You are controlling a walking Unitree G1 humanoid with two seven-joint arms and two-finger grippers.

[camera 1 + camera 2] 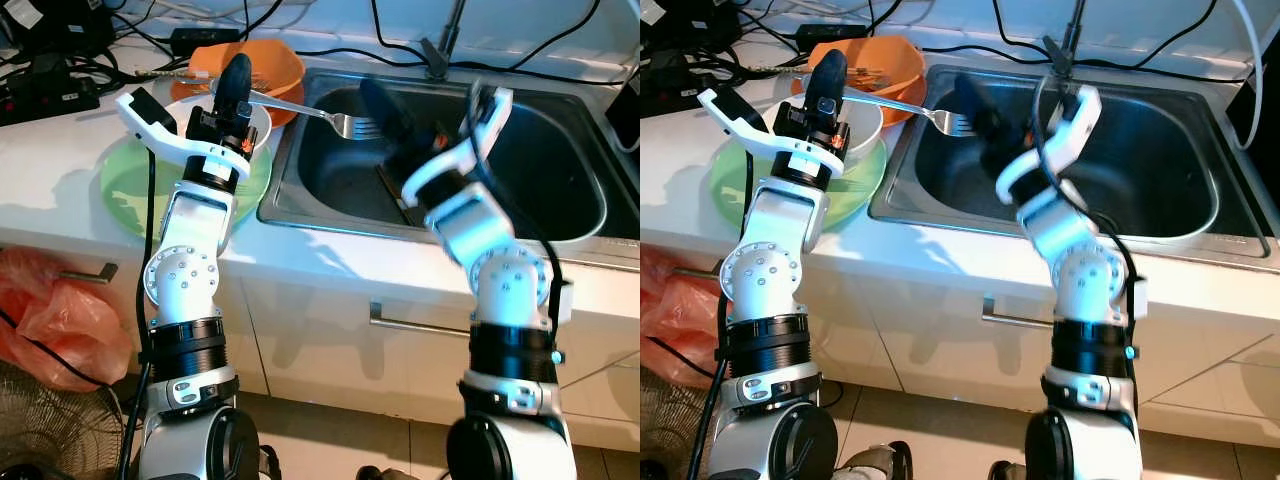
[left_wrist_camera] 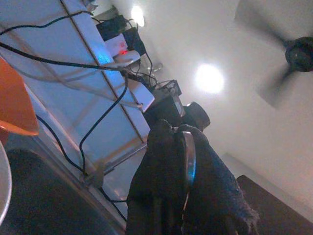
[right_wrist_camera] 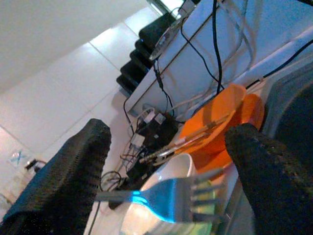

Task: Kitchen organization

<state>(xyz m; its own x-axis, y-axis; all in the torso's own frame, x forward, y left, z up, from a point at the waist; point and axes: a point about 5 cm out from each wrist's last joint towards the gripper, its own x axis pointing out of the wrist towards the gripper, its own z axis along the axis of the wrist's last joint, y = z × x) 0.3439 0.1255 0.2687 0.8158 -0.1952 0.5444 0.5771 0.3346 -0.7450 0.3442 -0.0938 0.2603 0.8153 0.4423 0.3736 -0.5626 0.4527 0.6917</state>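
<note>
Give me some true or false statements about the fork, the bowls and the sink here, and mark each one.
1. The left gripper holds a fork by its handle. True.
2. The fork's tines point over the sink. True.
3. The white bowl sits on a red plate. False: it sits on a green plate.
4. The right gripper has its jaws shut on the fork. False: they stand open on either side of the tines.
5. The orange bowl lies inside the sink. False: it is on the counter beside it.

fork: shiny silver metal fork
sink: smooth grey steel sink
bowl: glossy orange plastic bowl
plate: smooth light green plate
worktop: smooth white worktop
</note>
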